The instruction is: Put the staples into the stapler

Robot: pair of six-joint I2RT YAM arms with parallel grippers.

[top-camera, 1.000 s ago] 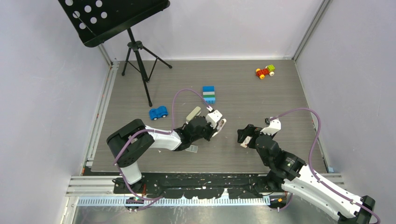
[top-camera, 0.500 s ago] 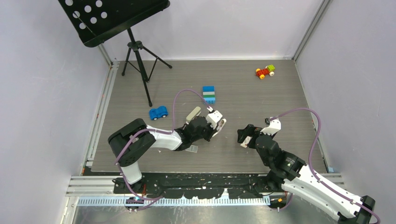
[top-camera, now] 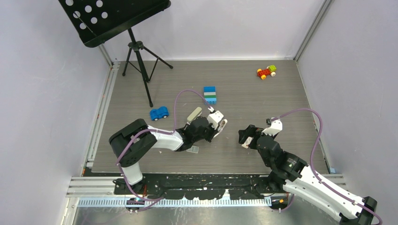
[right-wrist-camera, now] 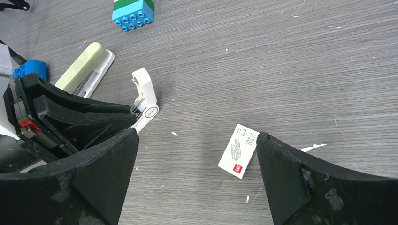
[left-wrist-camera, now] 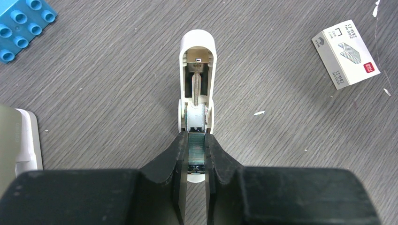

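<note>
Pinching flat silvery-grey staple strip (left-wrist-camera: pixel 197 153) in nearly closed left gripper (left-wrist-camera: pixel 196 140), at opened white stapler; holding nothing in wide-spread right gripper (right-wrist-camera: pixel 197 136).

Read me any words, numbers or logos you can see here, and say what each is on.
"No 0012": on the white staple box, printed sideways, barely legible.
Characters beside it and the red corner mark: too small to read.
Round emblem on the white stapler: no letters legible.
No other readable text.
</note>
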